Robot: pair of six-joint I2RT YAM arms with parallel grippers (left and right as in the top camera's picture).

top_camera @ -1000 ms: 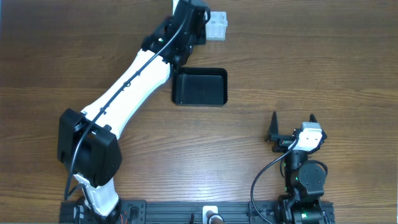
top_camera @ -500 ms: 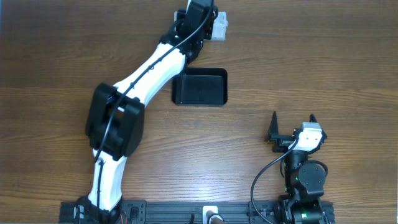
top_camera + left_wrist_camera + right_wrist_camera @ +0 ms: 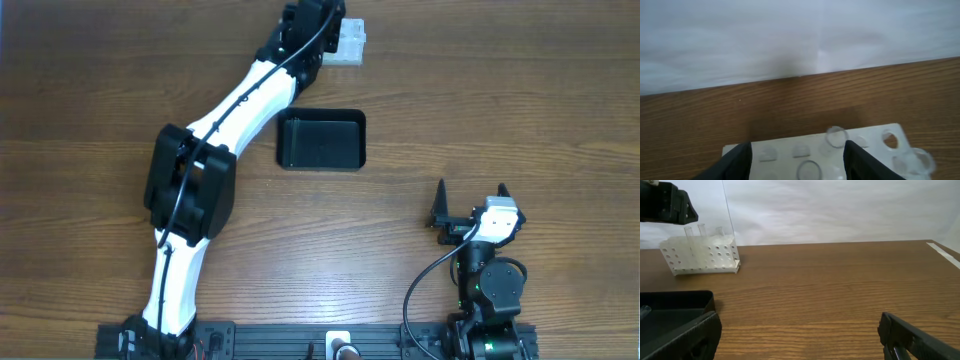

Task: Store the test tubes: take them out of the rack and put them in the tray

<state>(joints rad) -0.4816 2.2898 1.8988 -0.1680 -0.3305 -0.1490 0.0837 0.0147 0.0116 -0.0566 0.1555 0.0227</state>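
The clear test tube rack [image 3: 350, 42] stands at the far edge of the table, and three tubes [image 3: 702, 230] rise from it. My left gripper [image 3: 800, 165] hangs open just above the rack [image 3: 815, 152], its fingers [image 3: 737, 160] either side of the round tube mouths [image 3: 836, 136]. From the right wrist view the left gripper [image 3: 667, 205] is above the rack's [image 3: 702, 255] left end. The black tray [image 3: 322, 140] lies nearer than the rack; something clear [image 3: 644, 310] shows at its edge. My right gripper [image 3: 470, 205] rests open by its base, holding nothing.
A white wall rises right behind the table's far edge [image 3: 805, 77]. The left arm [image 3: 250, 95] stretches diagonally over the table's left half. Bare wood [image 3: 840, 290] lies between the tray [image 3: 675, 305] and the right gripper.
The left arm has stretched out and its elbow has risen toward the rack. Its gripper stays over the rack's left end, shifting clearly and coming lower. The right arm has not moved.
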